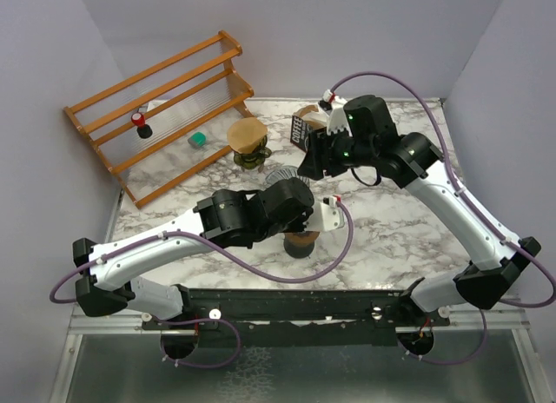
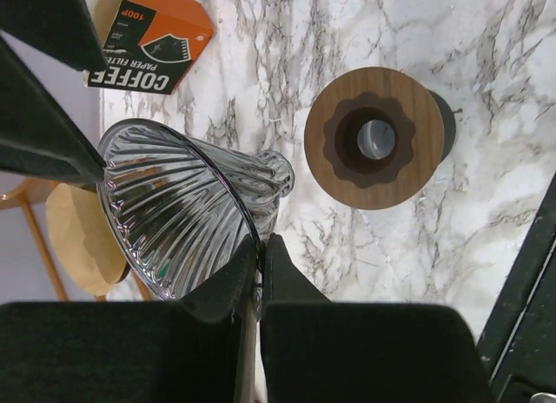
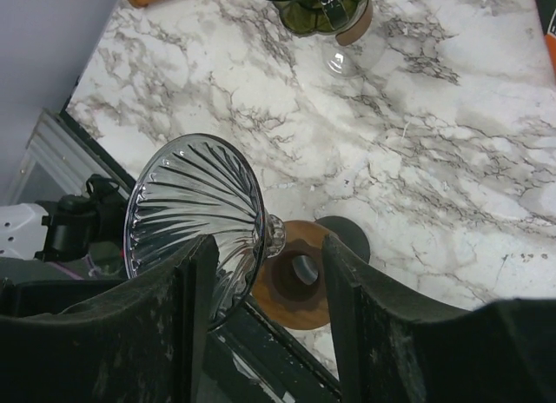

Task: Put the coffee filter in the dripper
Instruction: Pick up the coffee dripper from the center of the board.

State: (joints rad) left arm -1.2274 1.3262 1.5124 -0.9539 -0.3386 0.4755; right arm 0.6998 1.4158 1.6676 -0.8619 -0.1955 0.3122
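My left gripper point(image 1: 291, 181) point(image 2: 259, 247) is shut on the rim of the clear ribbed glass dripper point(image 1: 282, 172) point(image 2: 178, 212) and holds it tilted above the table. The dripper's wooden ring holder point(image 1: 301, 241) point(image 2: 373, 138) stands on a dark base just in front of it. A brown paper coffee filter point(image 1: 247, 135) point(image 2: 80, 238) sits in a dark green glass vessel point(image 1: 252, 156) at the back. My right gripper point(image 1: 314, 164) point(image 3: 269, 273) is open and empty, hovering above the dripper point(image 3: 193, 210) and the holder point(image 3: 300, 281).
An orange and black coffee filter box point(image 1: 306, 125) point(image 2: 148, 38) lies at the back centre. A wooden rack point(image 1: 156, 108) stands at the back left, with a small red-capped item point(image 1: 139, 122) and a teal item point(image 1: 197, 140). The green vessel point(image 3: 321, 8) shows in the right wrist view.
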